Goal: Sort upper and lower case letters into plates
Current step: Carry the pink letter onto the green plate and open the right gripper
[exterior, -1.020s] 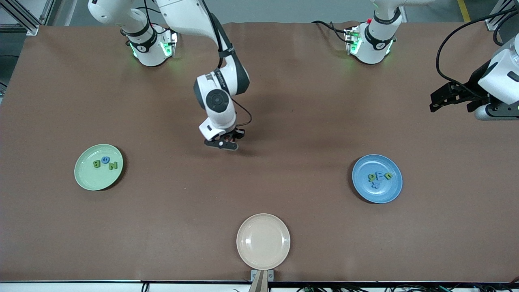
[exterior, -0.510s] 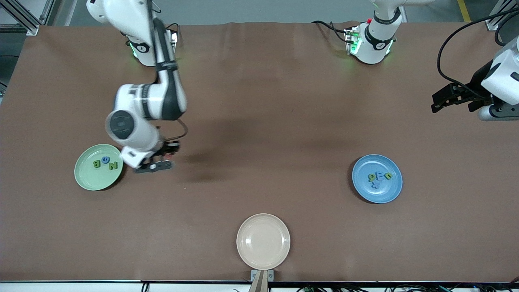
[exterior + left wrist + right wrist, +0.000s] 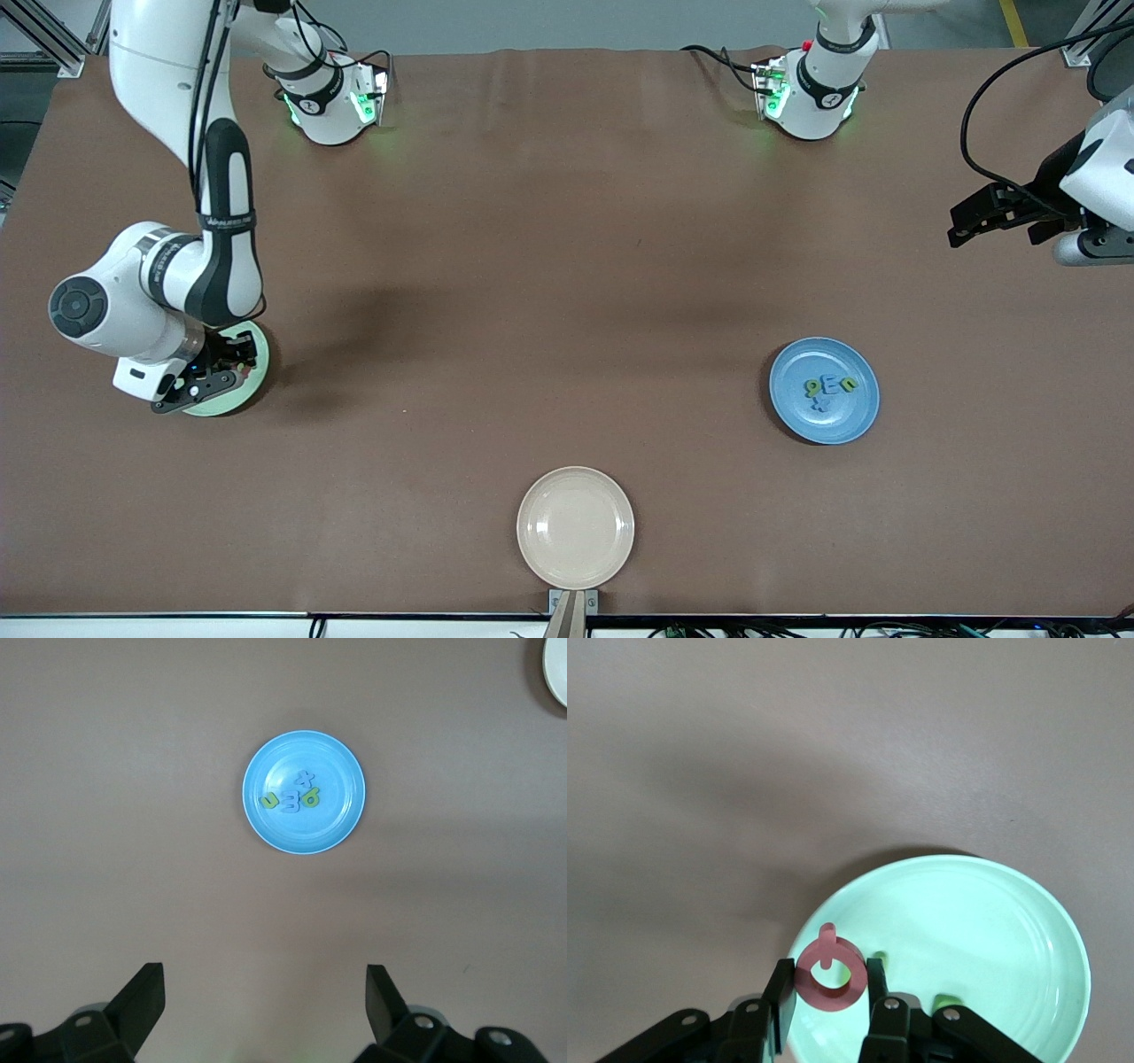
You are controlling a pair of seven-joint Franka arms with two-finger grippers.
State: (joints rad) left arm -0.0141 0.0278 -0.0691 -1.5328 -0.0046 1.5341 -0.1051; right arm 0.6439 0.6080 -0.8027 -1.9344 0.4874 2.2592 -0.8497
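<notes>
My right gripper (image 3: 229, 361) hangs over the pale green plate (image 3: 232, 403) at the right arm's end of the table. In the right wrist view it (image 3: 827, 979) is shut on the pink-red Q (image 3: 828, 973), held flat above the plate (image 3: 992, 930). Bits of green letters (image 3: 948, 1001) show past the fingers; the rest of that plate's letters are hidden by the arm. The blue plate (image 3: 802, 416) holds the lower case letters (image 3: 830, 385): green u (image 3: 269, 801), blue m (image 3: 289, 801), green b (image 3: 310, 799), blue x (image 3: 306, 780). My left gripper (image 3: 983, 217) waits open and empty, up in the air.
A cream-beige plate (image 3: 576, 527) lies empty near the table's front edge, midway between the two coloured plates; its rim shows in the left wrist view (image 3: 558, 669). Brown cloth covers the whole table.
My right arm swung from the middle of the table to over the pale green plate, carrying the pink-red Q. The left arm barely shifted.
</notes>
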